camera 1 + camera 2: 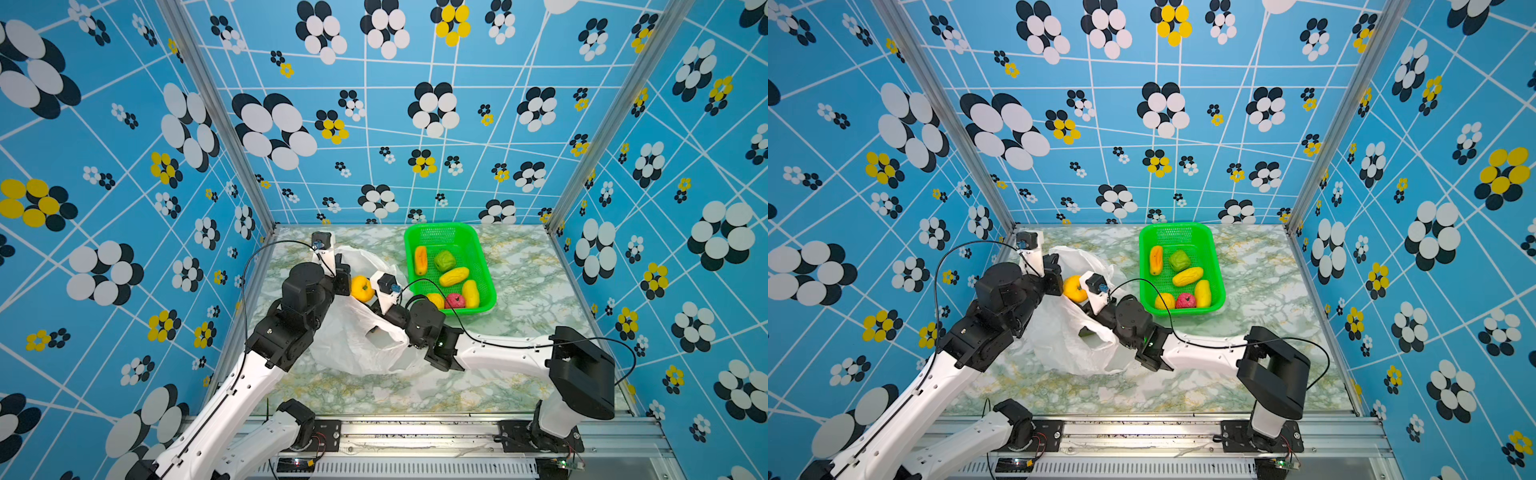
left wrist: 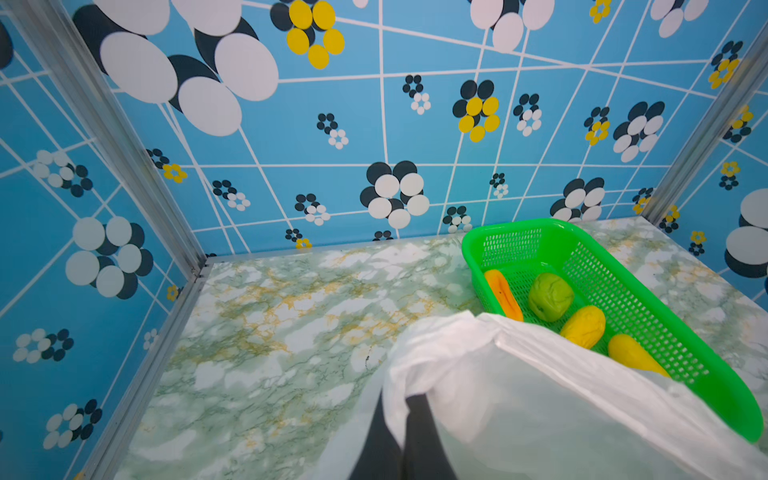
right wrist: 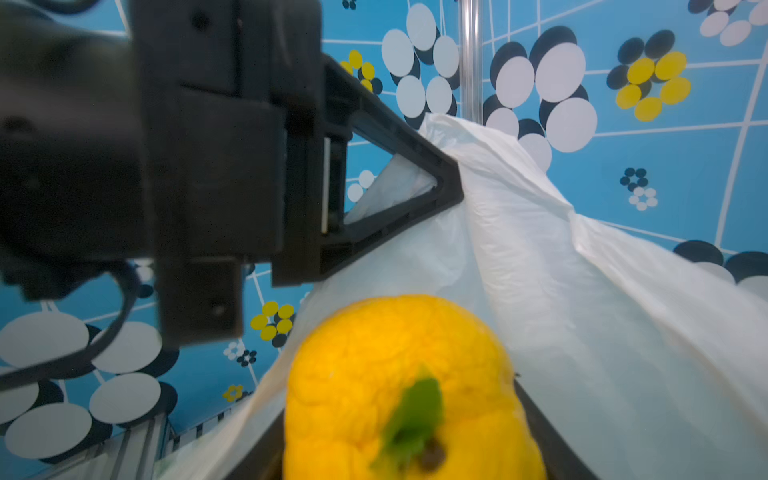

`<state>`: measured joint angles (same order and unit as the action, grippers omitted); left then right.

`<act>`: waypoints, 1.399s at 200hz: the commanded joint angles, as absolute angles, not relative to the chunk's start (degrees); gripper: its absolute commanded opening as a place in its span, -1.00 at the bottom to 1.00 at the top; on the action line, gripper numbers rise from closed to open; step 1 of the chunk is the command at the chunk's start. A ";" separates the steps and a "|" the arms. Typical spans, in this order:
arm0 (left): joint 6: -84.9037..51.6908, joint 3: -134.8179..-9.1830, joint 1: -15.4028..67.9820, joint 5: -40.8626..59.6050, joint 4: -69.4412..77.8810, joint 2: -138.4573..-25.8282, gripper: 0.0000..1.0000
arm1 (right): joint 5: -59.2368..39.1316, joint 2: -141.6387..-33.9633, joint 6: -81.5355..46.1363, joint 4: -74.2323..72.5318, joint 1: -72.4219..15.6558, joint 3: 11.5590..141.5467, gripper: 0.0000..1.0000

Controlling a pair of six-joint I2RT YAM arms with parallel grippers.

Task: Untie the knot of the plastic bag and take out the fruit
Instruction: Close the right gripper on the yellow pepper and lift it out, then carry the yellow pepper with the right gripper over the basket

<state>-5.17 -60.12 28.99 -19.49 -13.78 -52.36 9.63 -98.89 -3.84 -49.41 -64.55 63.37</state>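
Plastic bag (image 1: 353, 345) lies near the bench's (image 1: 519, 291) left edge, its film pinched in the closed left gripper (image 2: 399, 432), while the right gripper (image 3: 401, 399) clasps a yellow fruit (image 1: 360, 288).
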 commanded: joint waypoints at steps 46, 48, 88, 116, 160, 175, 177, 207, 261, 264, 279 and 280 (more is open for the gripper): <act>-6.36 -53.08 28.65 -22.59 -10.35 -48.26 -1.00 | 6.00 -98.11 -4.65 -46.10 -64.24 66.98 -0.42; -6.51 -52.40 28.63 -22.59 -9.99 -48.19 -1.00 | 5.87 -97.70 -4.72 -46.20 -64.25 66.43 -0.42; -7.68 -46.73 28.48 -24.21 -7.38 -49.45 -1.00 | 7.30 -89.38 -6.08 -50.07 -64.27 54.97 -0.41; -7.91 -46.43 28.39 -21.34 -7.26 -48.65 -1.00 | 12.65 -83.06 -4.99 -50.38 -64.16 48.28 -0.42; -7.72 -45.49 28.30 -18.50 -7.38 -48.42 -1.00 | 22.49 -73.24 -4.01 -43.96 -61.34 43.90 -0.42; -7.98 -45.09 28.21 -17.77 -7.38 -48.81 -1.00 | 25.57 -71.70 -6.47 -38.70 -58.02 44.49 -0.44; -7.99 -45.02 28.28 -17.60 -7.43 -48.85 -1.00 | 25.84 -71.54 -7.13 -37.93 -57.46 44.57 -0.44; -8.16 -45.26 28.22 -17.12 -8.32 -50.07 -1.00 | 24.29 -72.99 -16.46 -23.79 -45.76 47.74 -0.46; -8.00 -46.03 28.17 -17.49 -8.34 -51.65 -1.00 | 12.63 -93.98 -26.83 -5.72 -29.49 63.73 -0.65; -8.02 -46.12 28.17 -17.31 -8.39 -51.74 -1.00 | 12.51 -95.11 -26.75 -5.37 -29.17 64.57 -0.65; -8.09 -46.38 28.18 -16.72 -8.48 -52.33 -1.00 | 13.13 -99.28 -25.99 -3.82 -28.72 67.94 -0.60; -8.13 -46.40 28.20 -16.67 -8.50 -52.31 -1.00 | 13.17 -99.86 -25.83 -3.72 -28.73 68.25 -0.58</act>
